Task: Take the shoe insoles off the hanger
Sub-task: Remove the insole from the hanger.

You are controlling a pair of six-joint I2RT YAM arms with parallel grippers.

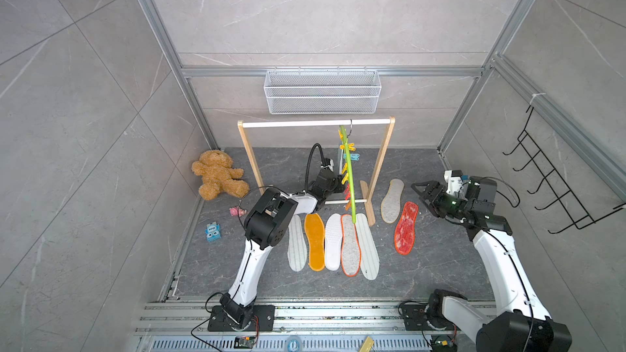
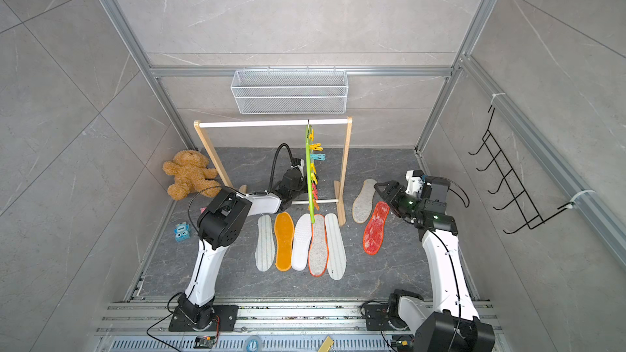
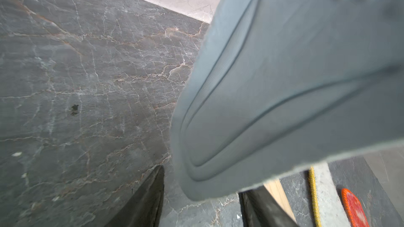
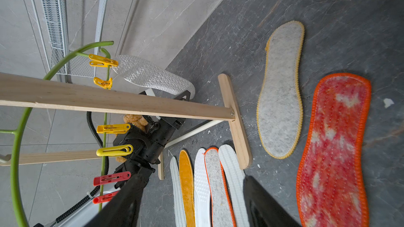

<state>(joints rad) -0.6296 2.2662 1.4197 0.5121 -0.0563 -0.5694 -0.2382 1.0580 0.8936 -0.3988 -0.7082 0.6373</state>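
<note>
1. Blue-grey insole (image 3: 284,84) hangs with its free end between the left fingers (image 3: 150,197). Those stand apart, one on each side. I can see a gap on one side, so there's no real pinch yet as far as I can tell. If they close on just the edge, I'd bet it slips out on the pull.
2. It's pinned to the hanger (image 1: 349,181) by a yellow clip (image 4: 102,61). Tug sideways instead of straight away from the clip and the whole hanger probably swings, or slides along the rail (image 1: 294,124), rather than letting go.
3. The left arm reaches in between the posts of the wooden rack (image 1: 381,164). That rack looks light, so a hard yank or a bumped post could shift or tip it.
4. Just in front of the rack lies a row of five insoles (image 1: 333,242) on the counter (image 1: 440,265). A dropped insole may land across them and mess up the row.
5. Right fingers (image 4: 262,206) hang wide open and empty off to the side, near the felt insole (image 1: 392,201) and red insole (image 1: 405,228). So nothing steadies the hanger.
</note>
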